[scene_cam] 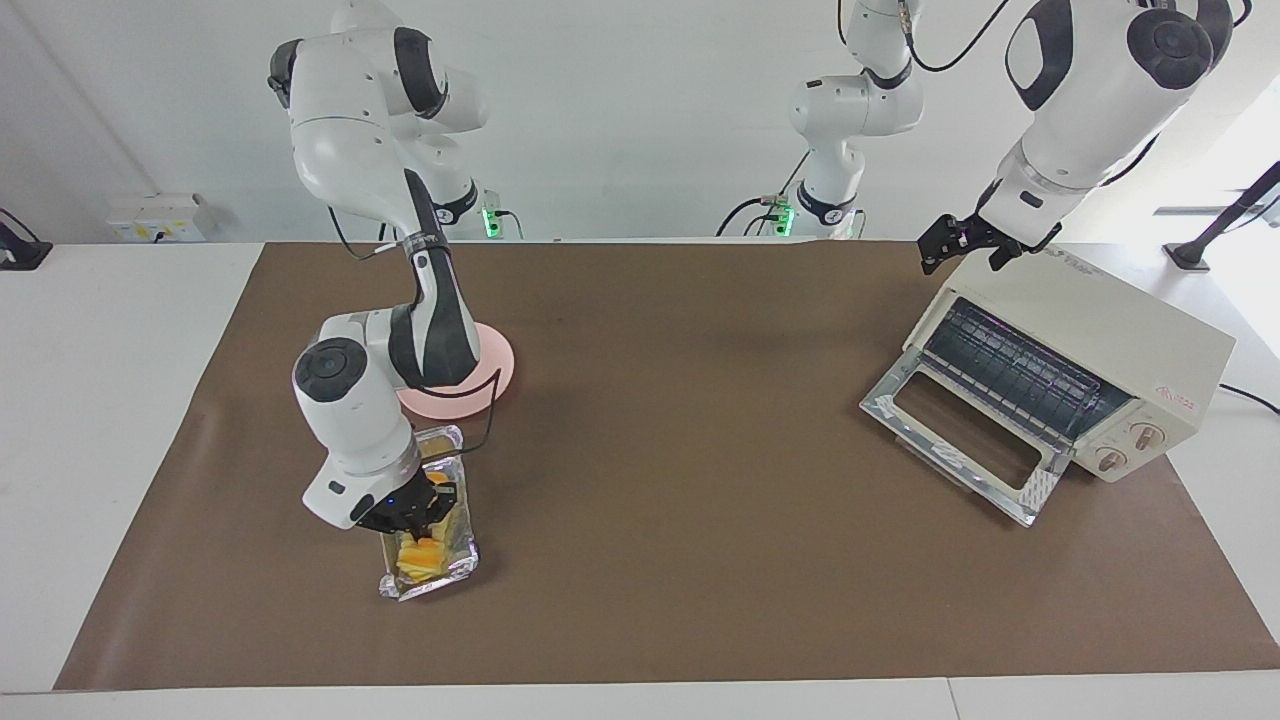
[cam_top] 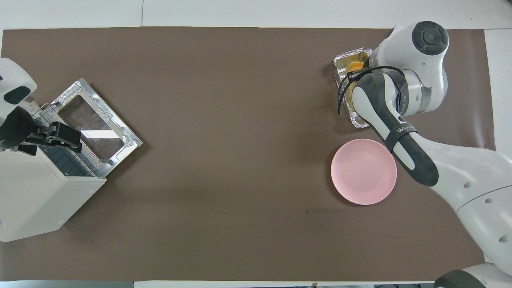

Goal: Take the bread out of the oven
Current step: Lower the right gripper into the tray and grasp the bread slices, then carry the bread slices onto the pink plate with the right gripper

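Note:
The bread (scene_cam: 420, 556) lies in a crinkled foil tray (scene_cam: 459, 566) on the brown mat at the right arm's end of the table. It also shows in the overhead view (cam_top: 354, 65), mostly covered by the arm. My right gripper (scene_cam: 424, 510) points down into the tray, right over the bread. The cream oven (scene_cam: 1110, 315) stands at the left arm's end with its glass door (scene_cam: 955, 430) dropped open; its wire rack shows and no bread is visible inside. My left gripper (scene_cam: 962, 262) hovers open and empty over the oven's top front edge.
A round pink plate (cam_top: 364, 172) lies on the mat beside the foil tray, nearer to the robots, partly under the right arm. The brown mat (scene_cam: 680, 480) covers most of the table between the tray and the oven.

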You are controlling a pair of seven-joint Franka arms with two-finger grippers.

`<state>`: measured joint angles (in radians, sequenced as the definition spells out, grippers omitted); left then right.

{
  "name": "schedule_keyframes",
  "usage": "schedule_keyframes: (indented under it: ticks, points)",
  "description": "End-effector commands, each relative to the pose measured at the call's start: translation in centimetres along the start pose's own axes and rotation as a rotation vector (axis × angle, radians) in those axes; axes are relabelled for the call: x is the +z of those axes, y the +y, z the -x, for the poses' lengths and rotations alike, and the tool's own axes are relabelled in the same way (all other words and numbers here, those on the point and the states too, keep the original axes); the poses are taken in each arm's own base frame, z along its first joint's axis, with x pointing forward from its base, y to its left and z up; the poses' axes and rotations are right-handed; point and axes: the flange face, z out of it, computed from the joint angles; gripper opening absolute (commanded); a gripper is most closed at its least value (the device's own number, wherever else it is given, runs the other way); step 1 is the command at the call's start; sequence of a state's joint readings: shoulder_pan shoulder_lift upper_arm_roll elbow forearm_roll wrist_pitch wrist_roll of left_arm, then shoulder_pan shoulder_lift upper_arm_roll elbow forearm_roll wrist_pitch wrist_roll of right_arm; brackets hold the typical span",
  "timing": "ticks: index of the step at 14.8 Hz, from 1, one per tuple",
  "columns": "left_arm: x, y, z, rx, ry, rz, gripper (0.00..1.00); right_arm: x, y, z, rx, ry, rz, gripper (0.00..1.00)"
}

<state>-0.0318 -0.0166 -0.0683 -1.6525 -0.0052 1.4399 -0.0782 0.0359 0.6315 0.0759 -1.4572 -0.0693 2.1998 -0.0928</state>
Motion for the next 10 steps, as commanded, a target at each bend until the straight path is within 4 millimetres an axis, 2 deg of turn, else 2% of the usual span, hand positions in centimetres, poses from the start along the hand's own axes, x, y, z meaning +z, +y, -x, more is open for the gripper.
schedule_keyframes:
  ticks: [1, 3, 5, 8, 10]
  points:
    - [-0.3, -0.4, 0.5, -0.006, 0.018, -0.015, 1.0, -4.9, -0.1, 0.5, 0.004, -0.045, 0.013, 0.0]
    - [-0.3, -0.4, 0.5, -0.004, 0.019, -0.015, 1.0, -8.7, -0.3, 1.5, 0.006, -0.068, 0.017, 0.0]
    - [-0.3, -0.4, 0.5, -0.004, 0.018, -0.015, 1.0, -11.5, -0.4, 3.2, 0.014, -0.111, 0.012, 0.0]
    - [-0.3, -0.4, 0.5, -0.006, 0.019, -0.015, 1.0, -14.3, -0.9, 8.6, 0.04, -0.138, -0.009, 0.0]
    - [-0.3, -0.4, 0.5, -0.004, 0.019, -0.015, 1.0, -14.8, -1.9, 12.5, 0.055, -0.124, -0.035, 0.0]
